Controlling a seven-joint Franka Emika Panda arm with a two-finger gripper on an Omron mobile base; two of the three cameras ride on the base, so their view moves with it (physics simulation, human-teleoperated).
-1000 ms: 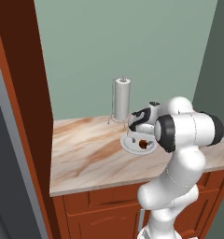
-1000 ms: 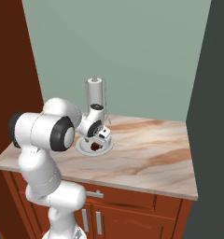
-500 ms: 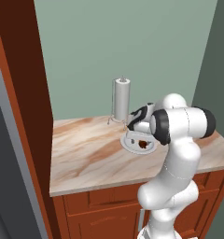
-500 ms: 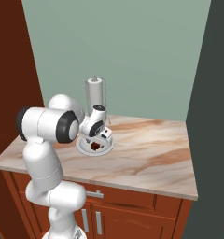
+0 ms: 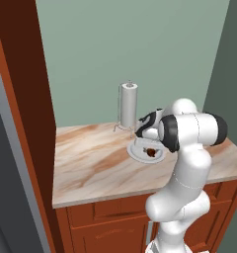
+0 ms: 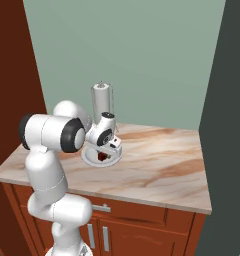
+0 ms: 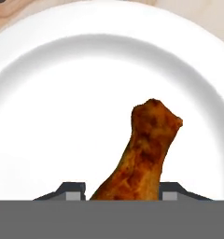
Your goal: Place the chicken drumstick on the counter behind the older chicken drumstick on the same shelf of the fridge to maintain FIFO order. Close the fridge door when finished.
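The chicken drumstick [image 7: 143, 154] lies on a white plate [image 7: 48, 116] that stands on the beige marble counter [image 5: 91, 168]. Its brown-orange body runs down between my two finger tips, its blunt end pointing away from the hand. My gripper [image 7: 122, 191] has closed in, low over the plate, one finger on each side of the drumstick. From the left base view the gripper [image 5: 146, 142] hangs just above the drumstick [image 5: 151, 152] and plate [image 5: 136, 153]. The right base view has the gripper [image 6: 108, 148] over the plate [image 6: 89, 160] too.
A grey paper towel roll [image 5: 128, 105] stands upright just behind the plate, near the green wall. A tall reddish-brown panel [image 5: 26, 99] bounds the counter on the left and a dark grey wall [image 6: 227, 100] on the right. Wooden cabinets [image 6: 142, 225] sit below the counter.
My arm has leaned further over the counter and the hand has sunk closer to the plate. The drumstick and plate have stayed where they were.
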